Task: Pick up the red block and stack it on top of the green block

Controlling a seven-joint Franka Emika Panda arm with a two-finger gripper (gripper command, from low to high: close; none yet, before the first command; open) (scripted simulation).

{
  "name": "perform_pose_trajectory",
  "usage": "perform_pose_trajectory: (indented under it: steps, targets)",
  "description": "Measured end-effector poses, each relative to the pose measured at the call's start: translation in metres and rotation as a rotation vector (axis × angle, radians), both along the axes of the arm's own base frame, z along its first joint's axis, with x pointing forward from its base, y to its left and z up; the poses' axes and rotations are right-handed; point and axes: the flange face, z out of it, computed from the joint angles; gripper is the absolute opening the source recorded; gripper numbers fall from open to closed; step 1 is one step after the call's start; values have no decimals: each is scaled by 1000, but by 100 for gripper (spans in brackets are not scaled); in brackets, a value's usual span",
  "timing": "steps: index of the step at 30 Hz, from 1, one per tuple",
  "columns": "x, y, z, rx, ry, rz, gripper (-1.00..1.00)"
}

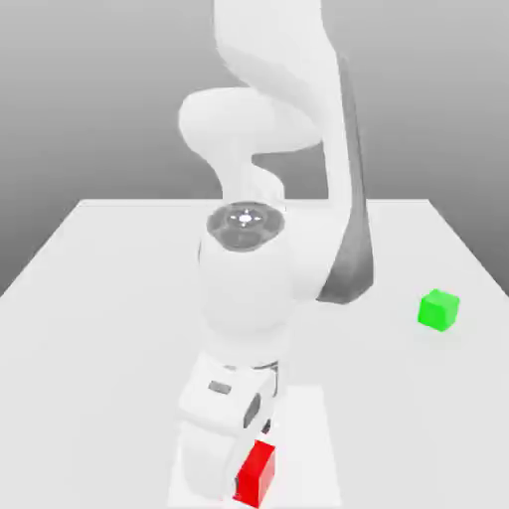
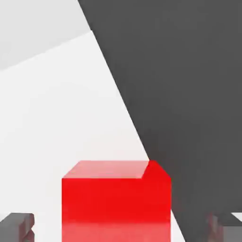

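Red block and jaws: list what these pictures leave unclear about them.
- Red block: in the exterior view the arm's hand covers its left part.
- Red block's lower part in the hand view: cut off by the picture's edge.
- Contact between fingertips and the block: cannot be told.

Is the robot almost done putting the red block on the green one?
Not yet. The hand has got down to the red block, with a finger on each side and gaps showing, so no grip yet. The block sits on the table. The green block stands apart, nothing on it. Gripping, lifting and stacking are left.
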Motion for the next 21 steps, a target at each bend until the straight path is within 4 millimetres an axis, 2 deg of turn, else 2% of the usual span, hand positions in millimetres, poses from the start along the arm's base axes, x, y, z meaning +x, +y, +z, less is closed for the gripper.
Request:
perform_pose_trajectory:
  steps: [5, 6, 11, 14, 16, 17, 18, 21]
  targets:
    - [-1, 0, -5, 0, 3, 0, -100]
    - [0, 0, 0, 0, 2, 0, -100]
    - [-1, 4, 54, 2, 3, 10, -100]
    - [-21, 76, 66, 31, 7, 197, -100]
    - [-44, 127, 72, 47, 11, 344, -100]
    - [-61, 160, 75, 54, 13, 439, -100]
    - [-85, 200, 78, 60, 16, 564, -100]
    - [-165, 282, 87, 68, 21, 884, -100]
